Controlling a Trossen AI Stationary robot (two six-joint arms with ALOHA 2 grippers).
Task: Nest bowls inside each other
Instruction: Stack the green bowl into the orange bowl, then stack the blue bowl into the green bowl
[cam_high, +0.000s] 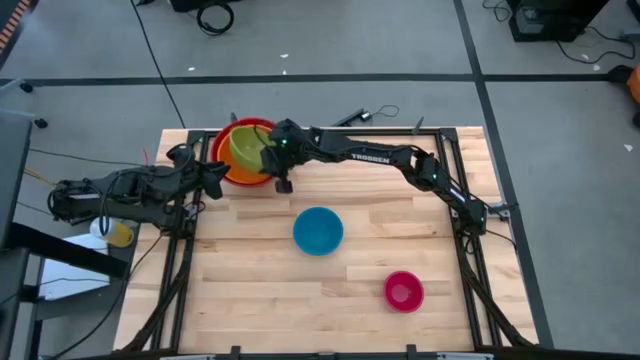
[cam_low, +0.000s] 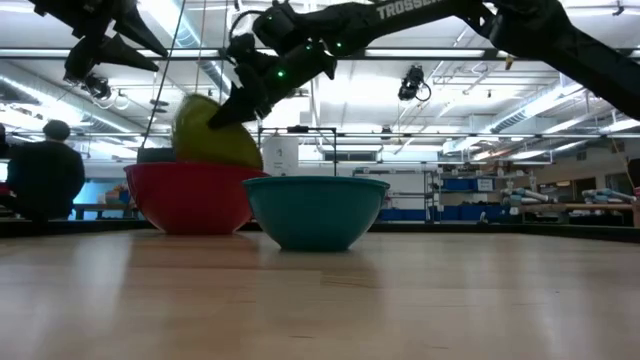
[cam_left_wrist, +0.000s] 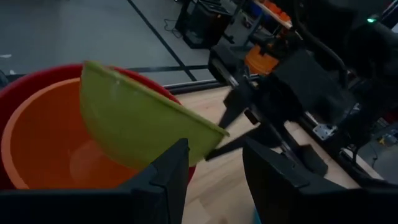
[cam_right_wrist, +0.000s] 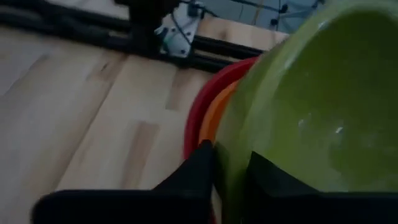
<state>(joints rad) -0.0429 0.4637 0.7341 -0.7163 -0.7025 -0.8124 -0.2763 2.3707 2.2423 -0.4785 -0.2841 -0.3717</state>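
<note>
The red bowl (cam_high: 218, 150) stands at the table's far left with the orange bowl (cam_left_wrist: 43, 137) nested in it. The olive green bowl (cam_high: 247, 148) stands steeply tilted in the orange one. My right gripper (cam_right_wrist: 230, 180) reaches in from the right and is shut on the green bowl's rim. My left gripper (cam_left_wrist: 214, 180) hovers open just left of the stack and holds nothing. The blue bowl (cam_high: 318, 230) rests on its base at mid-table. The magenta pink bowl (cam_high: 404, 291) sits near the front right. My right gripper pinches the green bowl's raised rim (cam_right_wrist: 231, 149), one finger (cam_right_wrist: 199, 171) outside the wall and one (cam_right_wrist: 273, 183) inside. The fingers come from the table's right, slanting down. The bowl is tilted on edge, and its lower side (cam_left_wrist: 124, 155) rests in the orange bowl.
A black frame (cam_high: 455, 190) runs along the table's left, right and far edges. Bare wood lies between the stack and the blue bowl and across the near left. A person (cam_low: 45, 175) stands in the room beyond the table.
</note>
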